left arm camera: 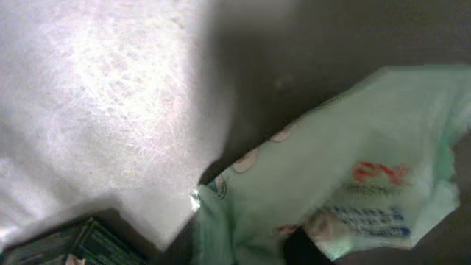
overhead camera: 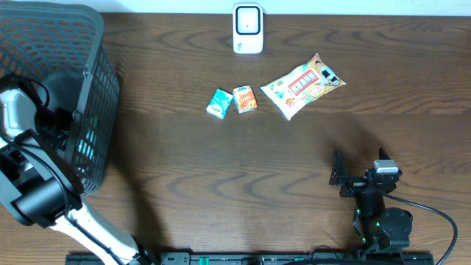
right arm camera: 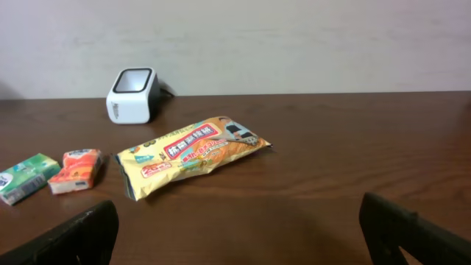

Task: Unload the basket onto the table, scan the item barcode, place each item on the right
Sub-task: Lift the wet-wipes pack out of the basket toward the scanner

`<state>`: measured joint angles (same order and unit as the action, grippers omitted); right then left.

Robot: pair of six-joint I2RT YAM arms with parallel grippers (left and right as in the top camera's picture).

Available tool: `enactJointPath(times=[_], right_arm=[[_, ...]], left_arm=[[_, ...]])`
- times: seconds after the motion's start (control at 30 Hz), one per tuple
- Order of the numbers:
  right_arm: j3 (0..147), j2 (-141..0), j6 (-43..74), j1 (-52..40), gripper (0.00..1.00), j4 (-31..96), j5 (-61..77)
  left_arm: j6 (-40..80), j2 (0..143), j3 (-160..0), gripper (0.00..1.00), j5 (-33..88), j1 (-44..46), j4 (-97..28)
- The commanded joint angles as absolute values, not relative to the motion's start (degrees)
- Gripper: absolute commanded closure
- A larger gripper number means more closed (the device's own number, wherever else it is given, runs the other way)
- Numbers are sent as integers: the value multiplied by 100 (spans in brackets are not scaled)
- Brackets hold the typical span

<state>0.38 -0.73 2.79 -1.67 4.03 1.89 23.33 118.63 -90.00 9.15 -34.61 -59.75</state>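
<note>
Presently, task item: we take it to be the pale green packet [left arm camera: 353,184], held by the left tool inside the basket [overhead camera: 101,88] at the left edge of the tabletop [overhead camera: 221,191], directly beneath the left wrist camera.
Left tool [overhead camera: 65,120]: down inside the basket. The wrist view is blurred, but the tool is closed and has hold of the packet.
Right tool [right arm camera: 243,235]: spread wide, holding nothing, by the near edge toward the right corner.
Scanner [overhead camera: 248,29]: at the middle of the far edge, well apart from the basket.
Risk, slip: we judge the soft film packet may be pinched by a fold only and drop on lifting.
Risk, snag: the packet or the arm could catch the basket's mesh wall and drag or tip the basket.
Risk, no read: crumpled film, or a barcode turned away from the scanner window, would give no scan. We see no barcode from here.
Risk, collision: a low carry toward the far edge could sweep the loose packets lying near the scanner.
Count, tabletop packets: three, namely one teal packet [overhead camera: 219,103], one orange packet [overhead camera: 244,99] and one large snack bag [overhead camera: 302,86].
Count, basket contents seen: one pale green packet, one dark green item [left arm camera: 66,246], and one white blurred mass [left arm camera: 96,96] we cannot identify.
Count, fixtures: one scanner, one basket, two arms.
</note>
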Motion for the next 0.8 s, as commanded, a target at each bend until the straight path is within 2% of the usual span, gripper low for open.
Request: enactJointPath(times=[0.0, 0.27, 0.43, 0.77], right_arm=[[32, -60, 333, -106, 1, 427, 187], [32, -60, 336, -106, 1, 427, 187], [32, -60, 333, -106, 1, 427, 187], [32, -60, 336, -106, 1, 427, 187]], left_arm=[[2252, 12193, -8899, 92, 904, -3435, -5975], [2274, 11625, -9268, 92, 1306, -3697, -6158], [2274, 10532, -9299, 93, 1900, -3953, -5986], [2451, 8300, -9299, 93, 1907, -4027, -5682]])
